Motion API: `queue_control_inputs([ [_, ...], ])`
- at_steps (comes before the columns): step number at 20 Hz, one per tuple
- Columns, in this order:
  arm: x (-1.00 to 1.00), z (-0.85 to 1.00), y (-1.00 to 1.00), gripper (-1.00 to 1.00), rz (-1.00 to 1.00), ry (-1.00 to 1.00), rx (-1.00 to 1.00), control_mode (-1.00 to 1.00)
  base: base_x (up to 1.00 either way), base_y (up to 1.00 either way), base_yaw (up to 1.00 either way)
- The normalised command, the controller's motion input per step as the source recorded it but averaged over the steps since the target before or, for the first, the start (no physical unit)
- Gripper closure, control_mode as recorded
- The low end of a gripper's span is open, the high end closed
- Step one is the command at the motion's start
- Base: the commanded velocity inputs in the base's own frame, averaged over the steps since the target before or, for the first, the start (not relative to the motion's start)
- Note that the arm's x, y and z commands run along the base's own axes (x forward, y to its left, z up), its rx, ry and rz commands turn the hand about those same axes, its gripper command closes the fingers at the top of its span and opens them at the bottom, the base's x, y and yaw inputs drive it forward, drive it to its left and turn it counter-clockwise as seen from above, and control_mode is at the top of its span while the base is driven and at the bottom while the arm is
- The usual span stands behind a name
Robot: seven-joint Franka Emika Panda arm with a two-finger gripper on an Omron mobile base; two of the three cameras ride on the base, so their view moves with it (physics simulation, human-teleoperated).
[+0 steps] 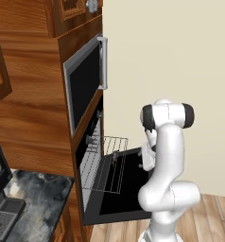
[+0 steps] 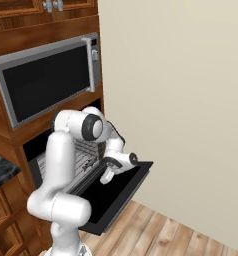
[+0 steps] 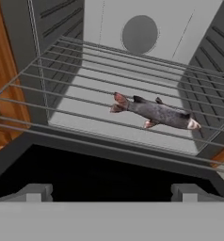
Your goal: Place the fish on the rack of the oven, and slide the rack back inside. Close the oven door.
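Open jaws, one fish (lying flat) on one rack

Dark grey fish with reddish tail; silver rack; black oven door.
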Motion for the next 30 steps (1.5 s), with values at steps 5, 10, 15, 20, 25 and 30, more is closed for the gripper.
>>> queue_control_inputs([
  [5, 0.55, -0.25, 0.25, -1.00, 0.01, 0.00, 0.11, -1.00, 0.00, 0.00, 0.00],
  [10, 0.48, -0.39, 0.33, -1.00, 0.01, 0.00, 0.07, -1.00, 0.00, 0.00, 0.00],
  [15, 0.44, -0.35, 0.52, -1.00, 0.00, 0.00, 0.05, -1.00, 0.00, 0.00, 0.00],
  [20, 0.43, -0.15, 0.69, -1.00, 0.00, 0.01, 0.02, -1.00, 0.00, 0.00, 0.00],
  [25, 0.46, -0.14, 0.79, -1.00, 0.00, 0.02, 0.00, -1.00, 0.00, 0.00, 0.00],
  [30, 0.55, -0.18, 0.95, -1.00, 0.00, 0.02, 0.00, -1.00, 0.00, 0.00, 0.00],
])
